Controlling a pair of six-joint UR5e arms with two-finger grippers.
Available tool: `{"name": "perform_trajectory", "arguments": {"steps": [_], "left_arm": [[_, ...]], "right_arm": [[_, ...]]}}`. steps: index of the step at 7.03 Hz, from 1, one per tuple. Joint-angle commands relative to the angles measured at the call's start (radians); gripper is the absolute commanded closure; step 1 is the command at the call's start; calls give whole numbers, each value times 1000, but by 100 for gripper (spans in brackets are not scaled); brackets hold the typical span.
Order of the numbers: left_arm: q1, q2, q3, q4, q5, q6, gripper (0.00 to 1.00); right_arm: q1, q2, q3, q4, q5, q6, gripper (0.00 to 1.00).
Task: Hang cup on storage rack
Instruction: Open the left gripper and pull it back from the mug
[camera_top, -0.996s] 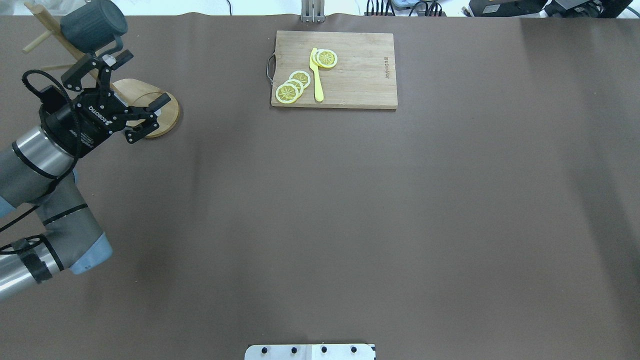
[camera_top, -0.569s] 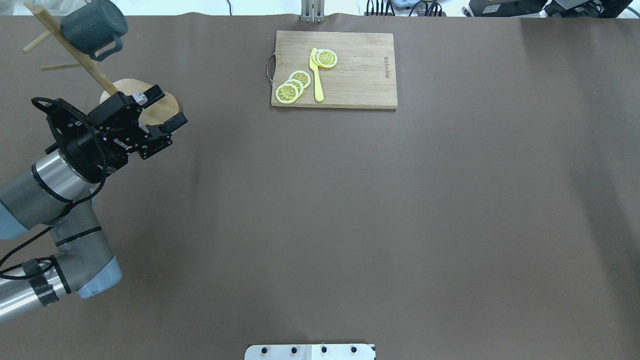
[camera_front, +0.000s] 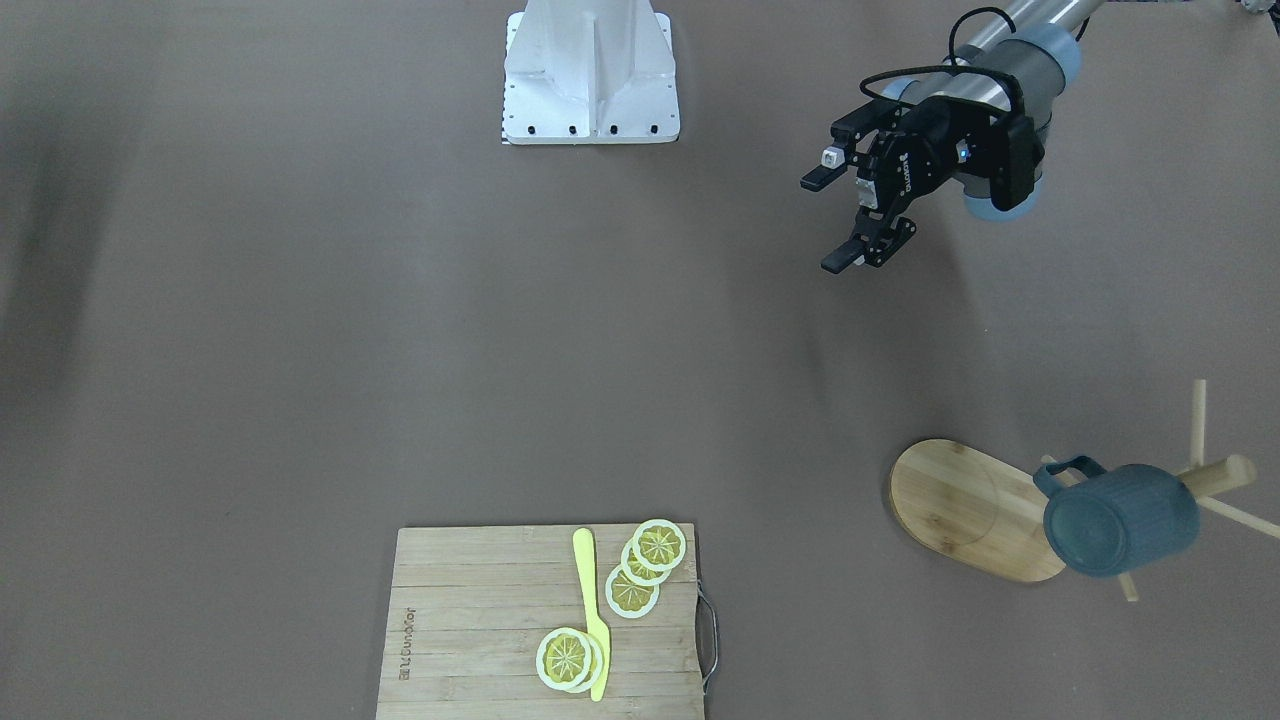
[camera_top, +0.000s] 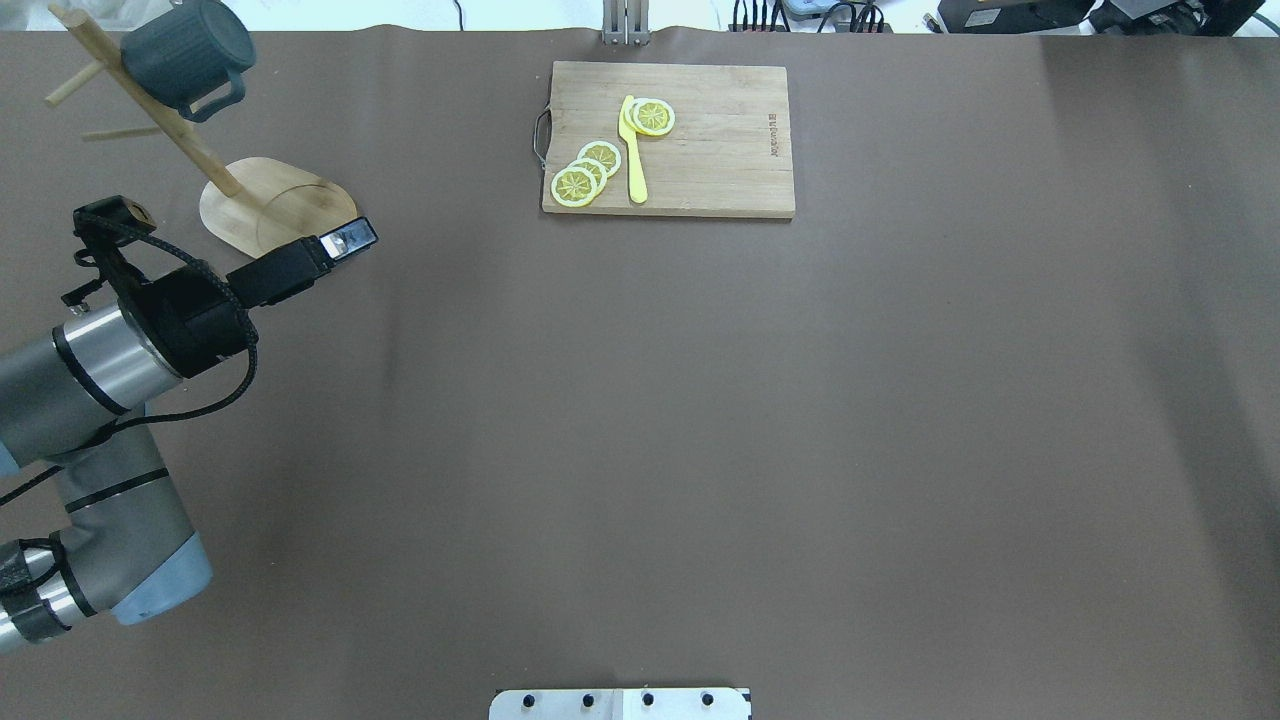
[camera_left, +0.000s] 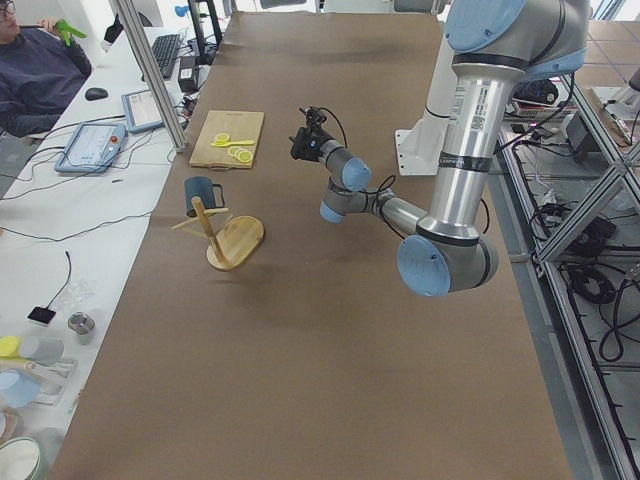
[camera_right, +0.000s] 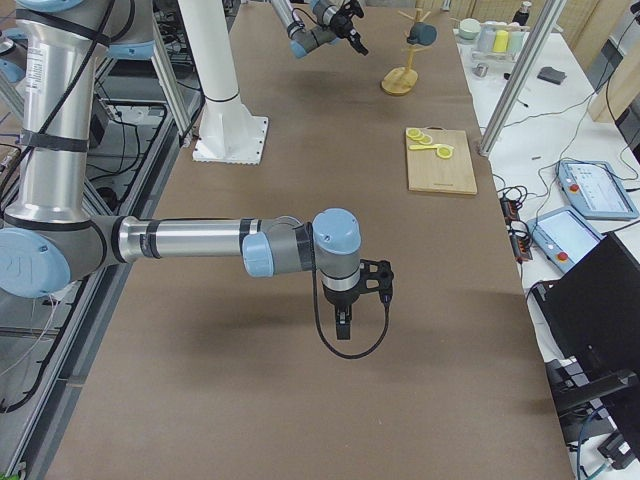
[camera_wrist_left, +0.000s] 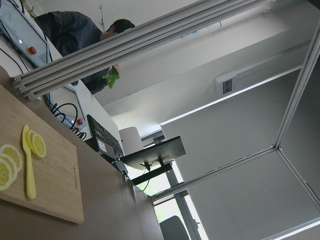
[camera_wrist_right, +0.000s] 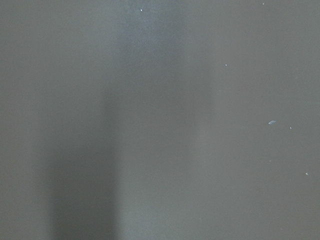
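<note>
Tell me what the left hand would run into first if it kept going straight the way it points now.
Probably nothing on the table. The left hand, open, aims toward the cutting board, but its wrist view looks mostly above the board, so it likely passes over it; depth is unclear.

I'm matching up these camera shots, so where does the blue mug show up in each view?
Front-facing: blue mug lower right, hanging on the mug tree.
Overhead: blue mug at top left.
Exterior left: blue mug left of centre.
Exterior right: blue mug at top, right of centre.
Left wrist: not in it.
Right wrist: not in it.
Shared landmark: cutting board with lemon slices.
</note>
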Motion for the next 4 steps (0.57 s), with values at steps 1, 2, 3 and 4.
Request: {"name": "perform_trajectory", "arguments": {"steps": [1,2,3,4], "left_arm": [[0,35,-25,146,-1,321,1],[-2,64,-27,180,-3,440,1],[-5,66,-51,261,-3,553,1],[-6,70,-105,369,-3,612,1]], "right_arm": [[-1,0,0,0,1,0,0],[-1,0,-2,0,1,0,0],[-1,2,-5,0,3,0,0],[-1,0,-5,-2,3,0,0]]}}
